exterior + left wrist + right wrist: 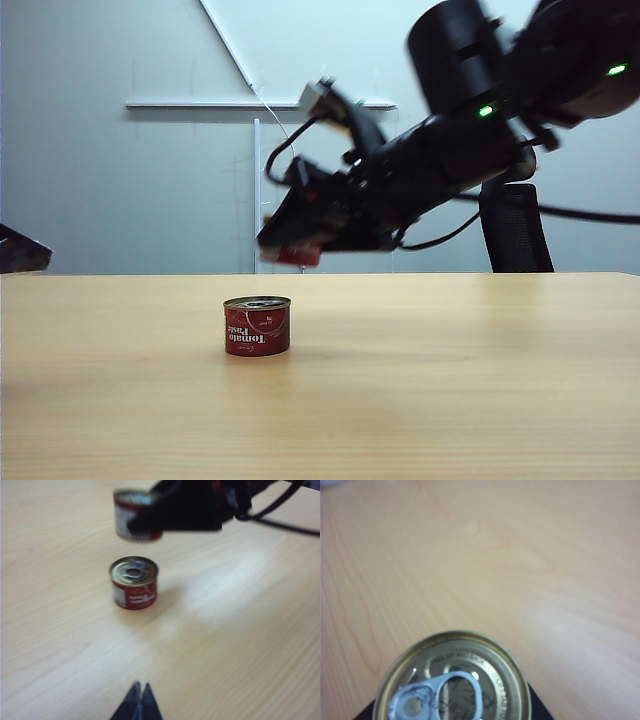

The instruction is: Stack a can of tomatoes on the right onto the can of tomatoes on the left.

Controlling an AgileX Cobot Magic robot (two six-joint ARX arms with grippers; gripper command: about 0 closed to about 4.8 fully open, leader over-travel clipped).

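Observation:
One red can of tomatoes (257, 326) stands upright on the wooden table (450, 380), left of centre, with its gold pull-tab lid (133, 571) facing up. My right gripper (292, 242) hangs in the air above it and slightly to the right, shut on a second red can of tomatoes (296, 256). The held can (134, 522) is blurred and clear of the standing can (134, 584). Its lid (452, 677) fills the near part of the right wrist view. My left gripper (141, 686) is shut and empty, low over the table, well short of the standing can.
A dark shape (20, 252) pokes in at the exterior view's left edge. A black office chair (515, 232) stands behind the table. Cables (280, 522) trail from the right arm above the table.

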